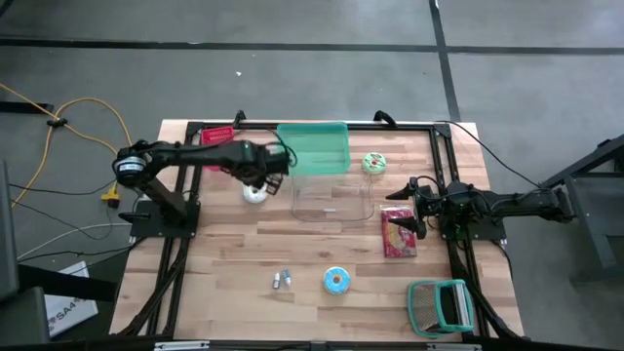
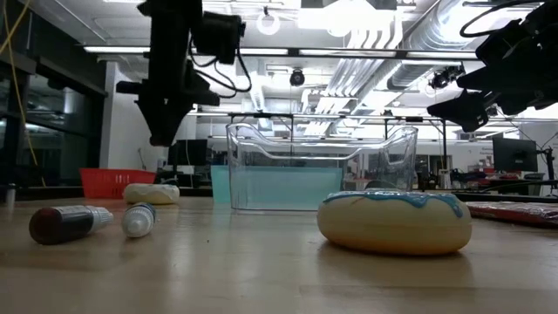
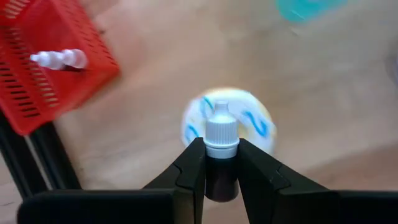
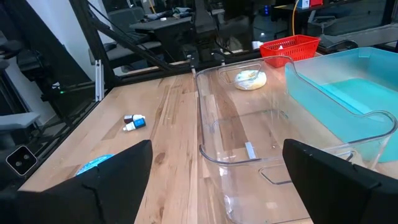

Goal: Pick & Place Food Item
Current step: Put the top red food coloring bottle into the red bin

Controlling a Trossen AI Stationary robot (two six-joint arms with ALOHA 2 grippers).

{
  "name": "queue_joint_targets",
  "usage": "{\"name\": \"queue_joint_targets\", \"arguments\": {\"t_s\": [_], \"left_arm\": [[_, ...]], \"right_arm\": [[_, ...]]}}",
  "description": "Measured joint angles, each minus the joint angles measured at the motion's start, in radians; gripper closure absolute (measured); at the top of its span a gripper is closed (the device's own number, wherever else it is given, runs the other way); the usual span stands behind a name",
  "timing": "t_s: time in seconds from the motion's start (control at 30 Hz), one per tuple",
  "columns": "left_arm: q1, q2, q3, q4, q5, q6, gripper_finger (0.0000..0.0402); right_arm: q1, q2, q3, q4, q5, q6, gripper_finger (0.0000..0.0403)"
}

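Small dark bottle (image 3: 221, 158) with white cap, clamped in left gripper (image 3: 221, 168), held above the table.

Directly below it lies a white donut with blue squiggles (image 3: 229, 122), near the red basket (image 3: 53, 68), which holds another small bottle (image 3: 61, 59). Clear container (image 1: 331, 193) and teal bin (image 1: 314, 148) just beside, mid-table. Right gripper (image 4: 214, 171) spread wide, empty, hovering over the red snack packet (image 1: 398, 234). Blue-iced donut (image 2: 394, 220) and two small bottles (image 1: 282, 281) toward the near edge.
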Motion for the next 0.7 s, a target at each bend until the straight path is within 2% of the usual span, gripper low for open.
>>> {"name": "queue_joint_targets", "arguments": {"t_s": [0.27, 0.7], "left_arm": [[0.19, 0.0, 0.0, -0.05, -0.015, 0.012, 0.0334], [0.45, 0.0, 0.0, -0.057, -0.015, 0.149, 0.0334]], "right_arm": [[0.0, 0.0, 0.0, 0.0, 0.0, 0.0, 0.0053], [0.0, 0.0, 0.0, 0.0, 0.0, 0.0, 0.0053]]}}
